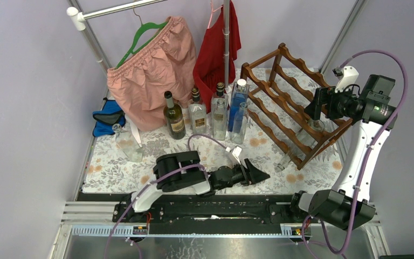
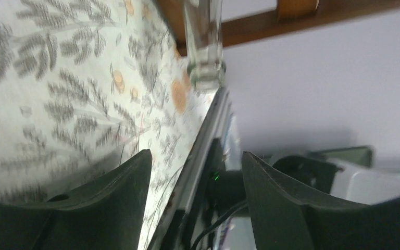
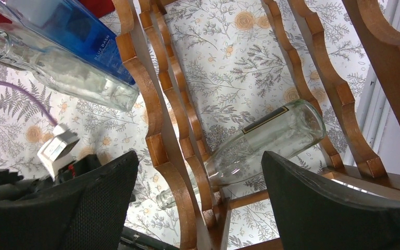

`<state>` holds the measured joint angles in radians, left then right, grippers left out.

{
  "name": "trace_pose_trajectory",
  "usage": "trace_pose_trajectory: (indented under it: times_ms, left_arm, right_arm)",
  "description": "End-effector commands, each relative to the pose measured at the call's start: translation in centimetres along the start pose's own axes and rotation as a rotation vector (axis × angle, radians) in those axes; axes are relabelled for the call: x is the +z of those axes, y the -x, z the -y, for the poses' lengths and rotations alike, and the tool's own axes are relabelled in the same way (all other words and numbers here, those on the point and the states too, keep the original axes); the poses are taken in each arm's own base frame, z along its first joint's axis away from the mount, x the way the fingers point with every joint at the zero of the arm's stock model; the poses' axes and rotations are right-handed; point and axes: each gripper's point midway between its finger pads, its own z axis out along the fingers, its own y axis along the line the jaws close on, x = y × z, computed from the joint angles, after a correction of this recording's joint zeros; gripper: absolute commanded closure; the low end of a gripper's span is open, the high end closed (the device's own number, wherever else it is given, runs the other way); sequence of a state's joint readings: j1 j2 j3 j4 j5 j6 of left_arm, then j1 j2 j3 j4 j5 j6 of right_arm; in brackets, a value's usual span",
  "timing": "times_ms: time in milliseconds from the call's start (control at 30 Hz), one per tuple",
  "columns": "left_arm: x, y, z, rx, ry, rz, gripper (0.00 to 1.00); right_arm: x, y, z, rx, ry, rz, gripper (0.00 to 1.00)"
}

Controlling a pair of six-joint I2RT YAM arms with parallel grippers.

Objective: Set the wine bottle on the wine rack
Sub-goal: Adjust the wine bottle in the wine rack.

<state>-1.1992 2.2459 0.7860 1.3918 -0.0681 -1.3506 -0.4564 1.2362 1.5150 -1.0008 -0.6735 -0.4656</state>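
Observation:
The reddish-brown wine rack (image 1: 296,102) stands at the back right of the table. A clear wine bottle (image 1: 306,134) lies in its lowest tier, neck pointing toward the table's front; in the right wrist view the bottle (image 3: 265,138) rests across the scalloped rails (image 3: 156,130). My right gripper (image 1: 317,103) hovers above the rack, open (image 3: 199,156), touching nothing. My left gripper (image 1: 256,174) is low by the table's front edge, open (image 2: 195,153) and empty. It faces the bottle's mouth (image 2: 205,57) from a distance.
A dark green bottle (image 1: 174,116), three clear bottles (image 1: 197,112) (image 1: 219,110) and a blue one (image 1: 238,102) stand left of the rack. Pink shorts (image 1: 151,70) and a red garment (image 1: 215,43) hang behind. A clear vessel (image 1: 130,145) and blue cloth (image 1: 108,118) sit at the left.

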Motion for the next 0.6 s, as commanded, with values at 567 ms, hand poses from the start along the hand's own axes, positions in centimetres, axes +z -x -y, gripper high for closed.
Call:
trace_pose_trajectory:
  times_ms: [567]
  left_arm:
    - [3.1, -0.7, 0.1, 0.611, 0.068, -0.031, 0.06]
  right_arm:
    - [-0.8, -0.7, -2.8, -0.048, 0.059, 0.083, 0.04]
